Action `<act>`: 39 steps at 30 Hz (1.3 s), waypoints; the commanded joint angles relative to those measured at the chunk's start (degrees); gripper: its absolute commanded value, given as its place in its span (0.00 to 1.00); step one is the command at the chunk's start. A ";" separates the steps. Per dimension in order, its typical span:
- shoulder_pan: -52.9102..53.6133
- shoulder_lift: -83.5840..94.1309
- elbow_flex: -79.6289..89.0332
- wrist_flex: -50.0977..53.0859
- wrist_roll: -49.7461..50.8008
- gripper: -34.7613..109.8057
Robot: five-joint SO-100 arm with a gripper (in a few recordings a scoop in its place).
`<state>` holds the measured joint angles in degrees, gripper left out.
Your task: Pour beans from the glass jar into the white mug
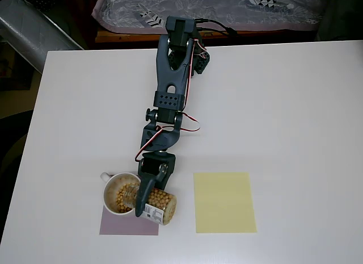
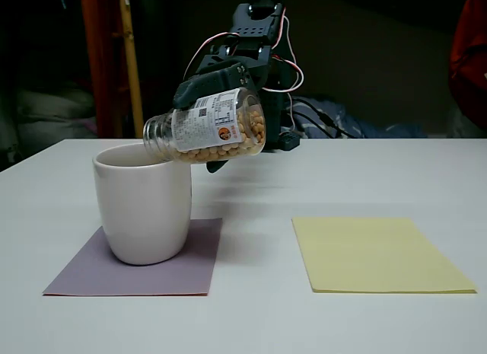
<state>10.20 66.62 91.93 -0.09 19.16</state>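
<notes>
The gripper [image 2: 199,89] was clamped around the glass jar [image 2: 207,127], which lay tipped sideways, mouth over the white mug [image 2: 143,209]; beans [image 1: 119,197] lay inside that mug.

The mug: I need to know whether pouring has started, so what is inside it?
In the overhead view, tan beans lie inside the mug. The tilted jar, held by the hand, covers part of the opening, and the depth of the beans cannot be seen.

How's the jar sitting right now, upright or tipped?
Tipped. The glass jar lies nearly level in the tool, mouth over the white mug, with beans already inside it.
</notes>
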 commanded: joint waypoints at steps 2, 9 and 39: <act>0.70 0.70 -1.23 -0.26 0.62 0.24; 0.70 1.14 -0.88 -0.26 -0.44 0.24; -9.23 17.93 13.97 -1.67 -66.62 0.31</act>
<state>1.76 78.22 103.36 0.09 -41.31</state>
